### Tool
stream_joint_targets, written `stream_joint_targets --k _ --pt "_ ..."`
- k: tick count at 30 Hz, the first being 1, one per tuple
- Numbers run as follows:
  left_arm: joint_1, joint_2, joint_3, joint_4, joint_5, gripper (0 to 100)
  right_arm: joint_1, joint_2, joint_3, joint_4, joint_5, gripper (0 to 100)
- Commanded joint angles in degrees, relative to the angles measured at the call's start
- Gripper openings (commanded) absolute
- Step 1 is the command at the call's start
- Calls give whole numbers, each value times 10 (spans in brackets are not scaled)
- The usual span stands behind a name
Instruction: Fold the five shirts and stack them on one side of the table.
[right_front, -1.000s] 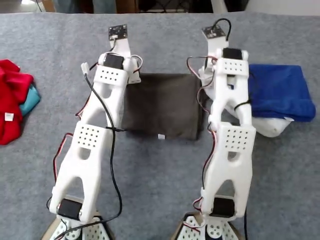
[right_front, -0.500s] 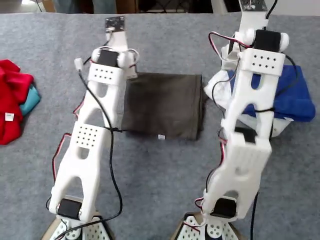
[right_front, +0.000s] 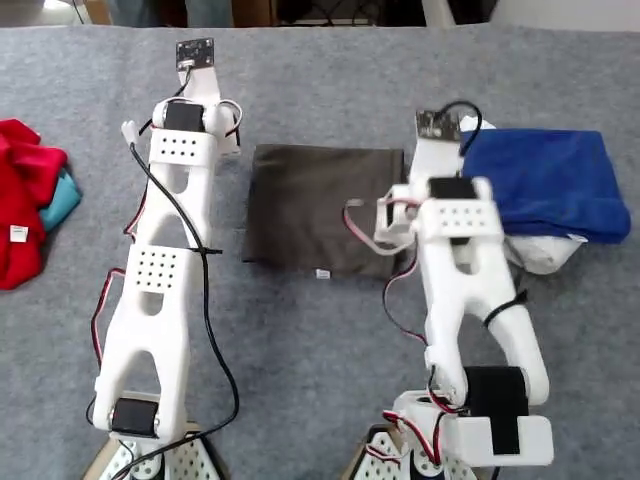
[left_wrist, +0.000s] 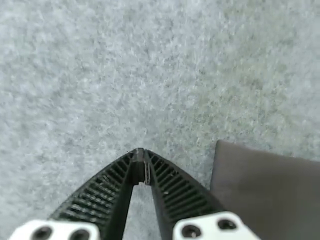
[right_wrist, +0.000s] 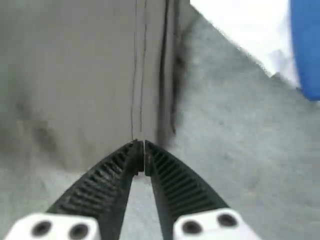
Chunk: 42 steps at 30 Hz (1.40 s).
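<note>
While the left pincer (left_wrist: 139, 152) and right pincer (right_wrist: 140, 146) sit clenched empty, the dark shirt (right_front: 325, 210) lies between them.

No writing or numbers can be read.

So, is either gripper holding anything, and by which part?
Nothing is held. The left gripper is shut over bare carpet beside the dark shirt; the right gripper is shut above that shirt's edge, no cloth between its tips.
</note>
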<state>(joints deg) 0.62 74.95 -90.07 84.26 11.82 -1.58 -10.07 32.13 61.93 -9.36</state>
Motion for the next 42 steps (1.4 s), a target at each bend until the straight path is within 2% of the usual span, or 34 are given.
stream_joint_targets --k 1,7,15,26,28,32,33,42 --pt "-12 -15 -12 -10 -8 30 -8 -26 51 -90 -44 72" --pt "-3 -11 -12 -10 -9 30 -8 -26 58 -100 -124 231" --pt "-3 -11 -12 -10 -10 30 -43 29 54 -112 -132 225" --pt "-5 -11 -12 -9 -10 30 -40 178 -10 -140 -127 221" --pt "-5 -11 -12 -9 -10 30 -40 189 -27 -120 -127 190" --pt "-5 -11 -12 -9 -10 30 -40 191 -73 -62 -126 27" --pt "-5 -11 -12 -9 -10 30 -39 193 -84 -49 -122 13" --pt "-6 -11 -12 -8 -10 30 -38 189 -153 27 -108 15"
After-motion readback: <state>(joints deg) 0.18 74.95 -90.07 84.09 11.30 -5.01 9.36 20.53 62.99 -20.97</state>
